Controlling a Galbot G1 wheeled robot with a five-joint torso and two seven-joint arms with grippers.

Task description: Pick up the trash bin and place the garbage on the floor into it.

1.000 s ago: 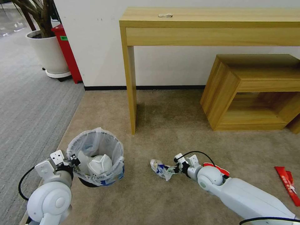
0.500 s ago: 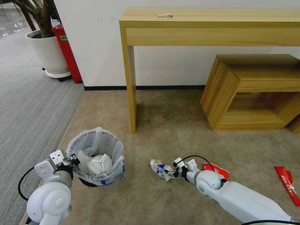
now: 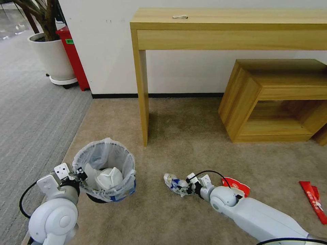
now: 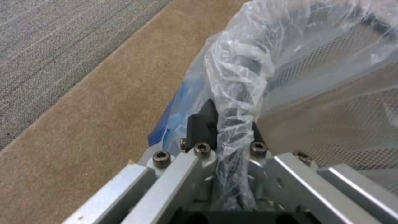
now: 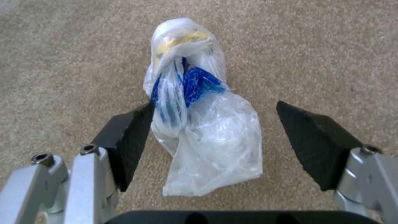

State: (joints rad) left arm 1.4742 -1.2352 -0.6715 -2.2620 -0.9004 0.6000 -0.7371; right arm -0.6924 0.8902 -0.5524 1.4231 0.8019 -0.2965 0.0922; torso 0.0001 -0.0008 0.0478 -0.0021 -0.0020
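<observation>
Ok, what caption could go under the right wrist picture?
Right hand open around a crumpled blue-and-white plastic wrapper on the beige carpet.

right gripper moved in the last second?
Yes. The right gripper slid left toward the blue-white wrapper, nearer the desk leg; its open fingers now straddle the wrapper.

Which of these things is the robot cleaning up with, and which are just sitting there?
Part of the job:
- trash bin, rim held by the left gripper
- crumpled blue-and-clear bag, between the open right gripper fingers
- red-white cup
- red wrapper
- carpet

Just sitting there:
- wooden desk
- low wooden shelf
- plant pot
- red box
</observation>
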